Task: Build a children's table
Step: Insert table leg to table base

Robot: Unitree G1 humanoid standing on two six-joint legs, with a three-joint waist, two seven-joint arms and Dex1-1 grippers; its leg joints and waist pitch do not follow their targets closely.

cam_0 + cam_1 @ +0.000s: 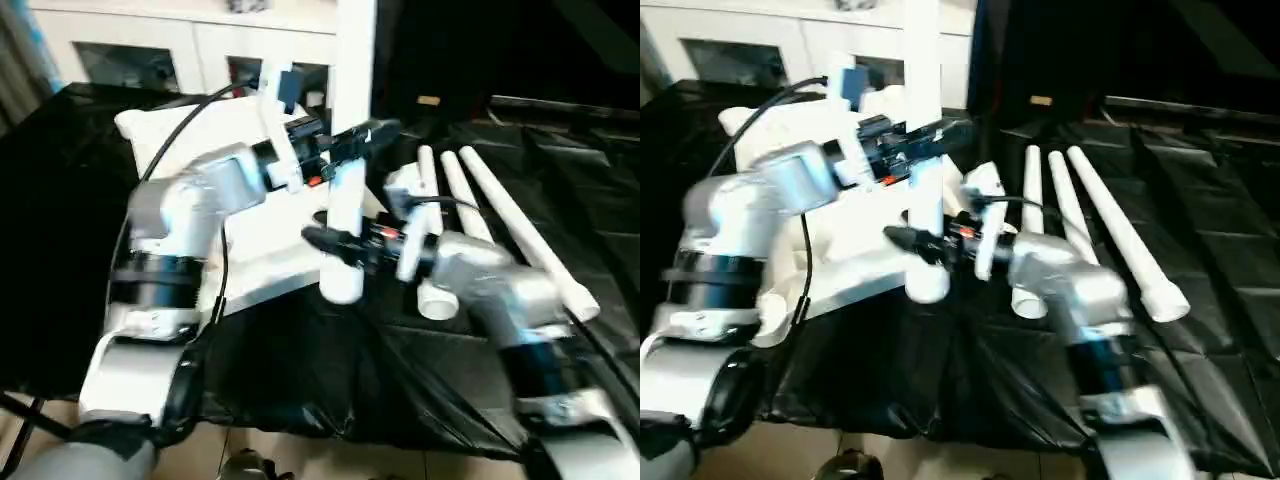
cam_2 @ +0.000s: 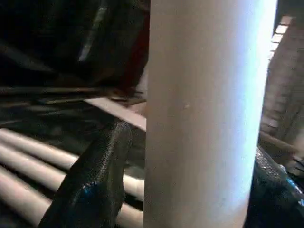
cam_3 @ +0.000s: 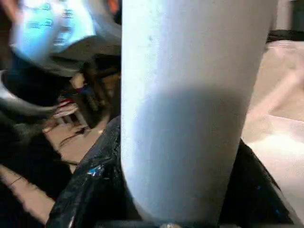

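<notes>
A white tapered leg stands upright over the near right corner of the white tabletop, which lies underside up on the black sheet. My left gripper is half open around the leg partway up; its black fingers are on both sides of the tube. My right gripper is shut on the same leg lower down, close to its wide bottom end. In the right wrist view the leg sits between the black fingers. Three more white legs lie side by side to the right.
A white cabinet with glass doors stands behind the work area. The black sheet covers the surface, with wrinkled folds at the right and along the near edge. Black cables loop over my left forearm.
</notes>
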